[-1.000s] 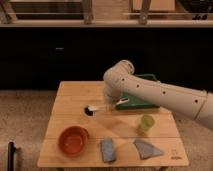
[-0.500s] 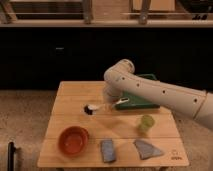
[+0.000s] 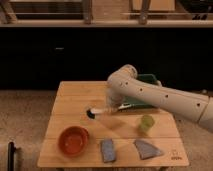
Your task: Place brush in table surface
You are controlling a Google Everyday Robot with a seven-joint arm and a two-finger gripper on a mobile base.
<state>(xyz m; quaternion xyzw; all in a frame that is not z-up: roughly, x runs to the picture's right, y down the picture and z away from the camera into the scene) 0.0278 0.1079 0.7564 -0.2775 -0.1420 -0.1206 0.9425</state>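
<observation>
At this moment your gripper [image 3: 111, 104] was over the middle of the table surface [image 3: 75, 95], right at the handle of the brush [image 3: 95, 112]. It was still clamped on the handle (the wrist blocked the contact point). The brush was held nearly flat, black head pointing toward the left side of the table, pale handle running back under the wrist toward the green tray [image 3: 148, 80]. Whether the head was touching the planks or above them, I could not say.

That spot made sense as a drop point. It was bare wood, apart from the red bowl [image 3: 73, 140] at the front left, the green cup [image 3: 146, 122] at the right and the two grey-blue cloths [image 3: 107, 150] along the front edge, so nothing would be knocked. Let go level on the planks, the brush would settle without rolling far. I judged the placing close to finished, with the release, and any lowering it needed, still left.
</observation>
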